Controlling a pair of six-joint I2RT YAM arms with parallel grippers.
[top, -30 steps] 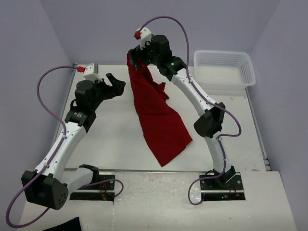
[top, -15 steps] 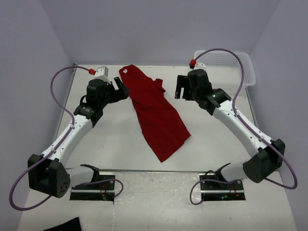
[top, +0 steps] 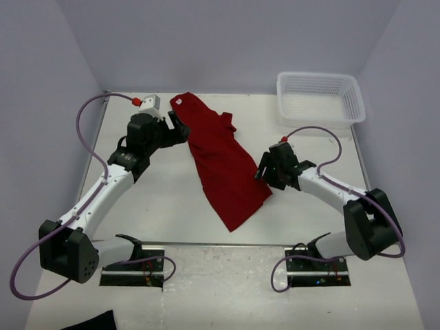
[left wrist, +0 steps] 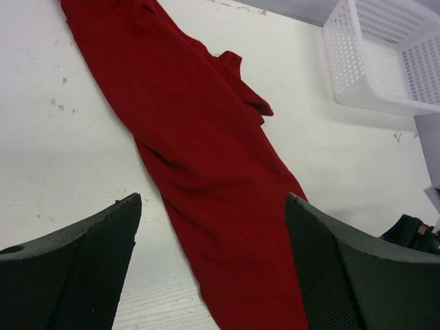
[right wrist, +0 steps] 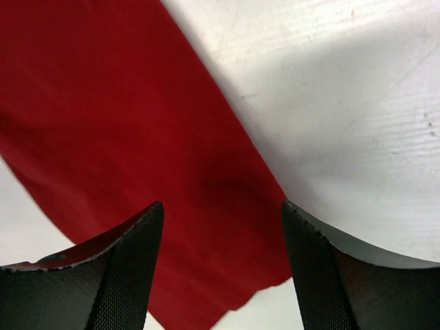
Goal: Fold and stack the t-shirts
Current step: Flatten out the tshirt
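Observation:
The dark red t-shirt (top: 223,165) lies bunched in a long diagonal strip on the white table, collar end at the back, hem toward the front. My left gripper (top: 180,129) is open beside the shirt's upper left edge. In the left wrist view the t-shirt (left wrist: 206,151) runs below the left gripper (left wrist: 213,199), with nothing between the fingers. My right gripper (top: 264,170) hovers open at the shirt's lower right edge. The right wrist view shows the t-shirt (right wrist: 124,103) and its hem corner under the open right gripper (right wrist: 221,206).
A white mesh basket (top: 352,103) stands at the back right corner; it also shows in the left wrist view as the basket (left wrist: 344,62). A black cloth scrap (top: 93,321) lies off the table at the front left. Purple walls close in the sides and back.
The right gripper let go of the shirt's top end, which dropped flat. The right arm swung right, then down to the shirt's lower right edge. The left gripper edged toward the shirt.

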